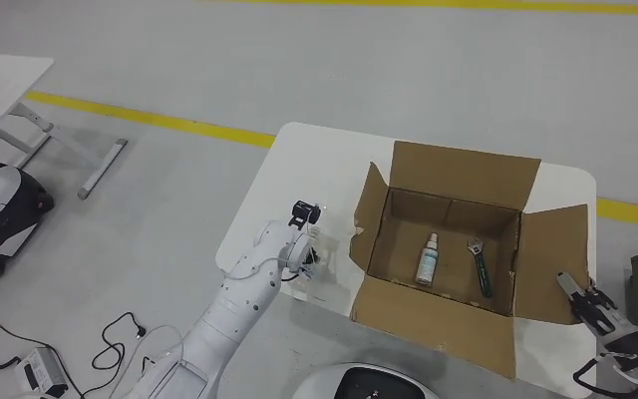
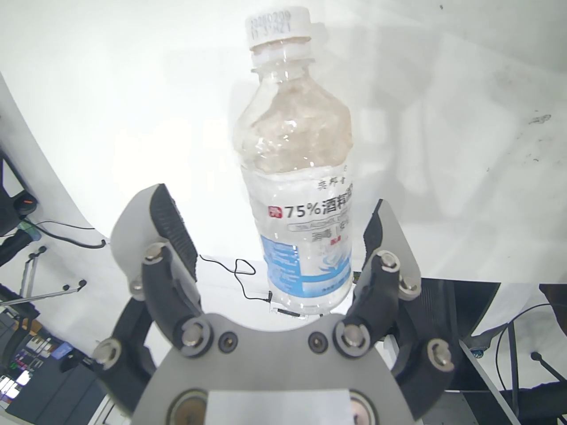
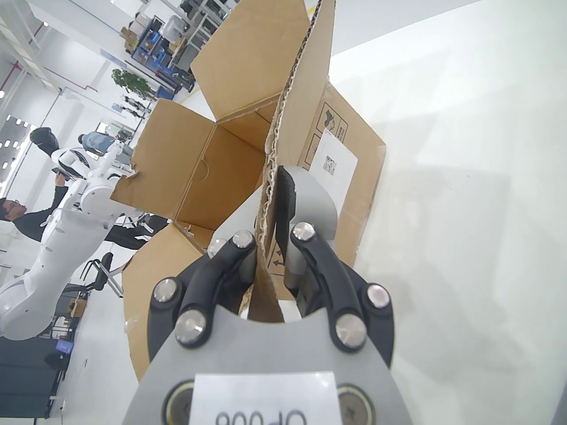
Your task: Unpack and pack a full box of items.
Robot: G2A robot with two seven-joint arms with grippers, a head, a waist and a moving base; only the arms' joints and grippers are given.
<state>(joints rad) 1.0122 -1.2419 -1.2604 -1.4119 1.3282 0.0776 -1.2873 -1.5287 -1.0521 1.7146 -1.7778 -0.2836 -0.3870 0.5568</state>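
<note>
Between the left claw's (image 2: 270,203) spread fingers, gripping nothing, lies the clear bottle (image 2: 297,170) over the white table (image 2: 133,68), likely mid-unpacking, so next it should lift clear and reach beyond for the spray bottle (image 1: 428,257) or wrench (image 1: 479,267) in the box (image 1: 429,319), whose flap (image 3: 320,24) the right claw (image 3: 271,196) pinches.

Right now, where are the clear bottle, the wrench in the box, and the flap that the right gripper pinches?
clear bottle (image 2: 305,223): left wrist view, on its printed label.
wrench (image 1: 481,271): top view, on its dark handle.
box flap (image 3: 316,46): right wrist view, on its upper stretch beside the torn edge.
</note>
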